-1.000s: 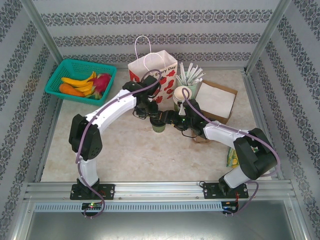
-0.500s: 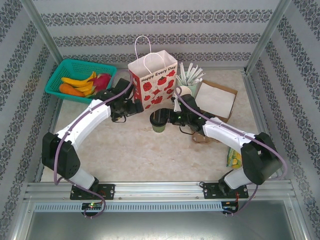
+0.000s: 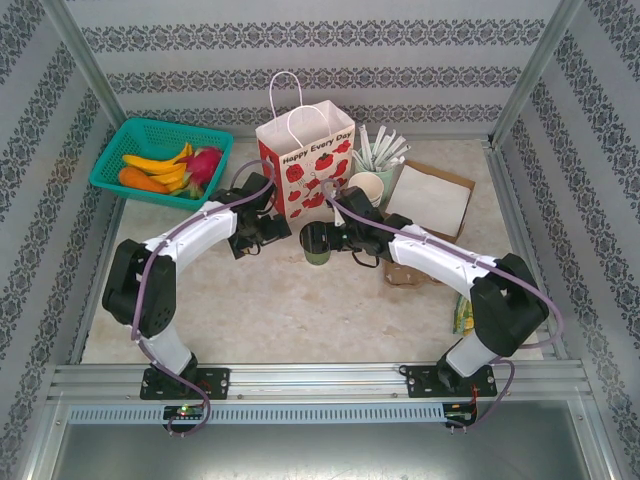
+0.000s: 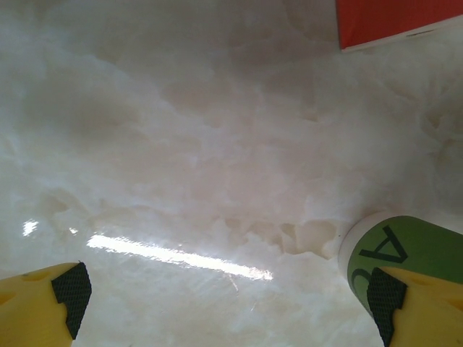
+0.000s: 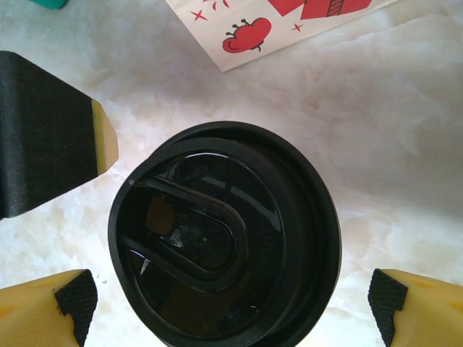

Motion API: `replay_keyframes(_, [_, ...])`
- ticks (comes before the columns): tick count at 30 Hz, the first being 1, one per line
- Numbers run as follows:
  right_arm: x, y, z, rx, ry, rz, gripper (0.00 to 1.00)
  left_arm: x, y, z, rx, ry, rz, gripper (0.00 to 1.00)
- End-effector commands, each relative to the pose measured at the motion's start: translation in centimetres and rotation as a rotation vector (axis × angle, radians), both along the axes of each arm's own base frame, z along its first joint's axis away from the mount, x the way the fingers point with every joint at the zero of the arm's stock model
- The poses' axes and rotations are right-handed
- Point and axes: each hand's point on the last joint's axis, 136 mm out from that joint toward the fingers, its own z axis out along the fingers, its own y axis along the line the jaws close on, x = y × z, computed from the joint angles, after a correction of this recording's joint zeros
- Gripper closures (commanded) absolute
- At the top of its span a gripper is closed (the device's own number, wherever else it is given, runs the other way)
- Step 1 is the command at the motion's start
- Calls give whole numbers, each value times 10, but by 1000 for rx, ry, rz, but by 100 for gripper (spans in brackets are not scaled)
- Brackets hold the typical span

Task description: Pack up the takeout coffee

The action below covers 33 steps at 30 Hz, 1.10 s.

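Right wrist view, takeout coffee (image 5: 289, 217), glossy black lid (image 5: 195, 242), possibly wet

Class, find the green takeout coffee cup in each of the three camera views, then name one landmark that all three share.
Top external: the coffee cup stands mid-table, just in front of the paper bag.
Left wrist: its green side is at the lower right.
Right wrist: its black lid is central, seen from above.
Shared landmark: the paper bag, top right in left wrist, along the top in right wrist.
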Motion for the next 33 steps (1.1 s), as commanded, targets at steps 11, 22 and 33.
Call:
replay_keyframes(11, [12,12,-4,-59,-11,13,2,4,-11,-13,-62,22,7,0])
replay_keyframes(22, [4,3,-42,-119,84,-36,13,1,-16,-19,-83,48,-9,0])
replay_keyframes(33, [-19,-20,-87,-214,177,-50,29,-4,-19,-25,-89,63,-8,0])
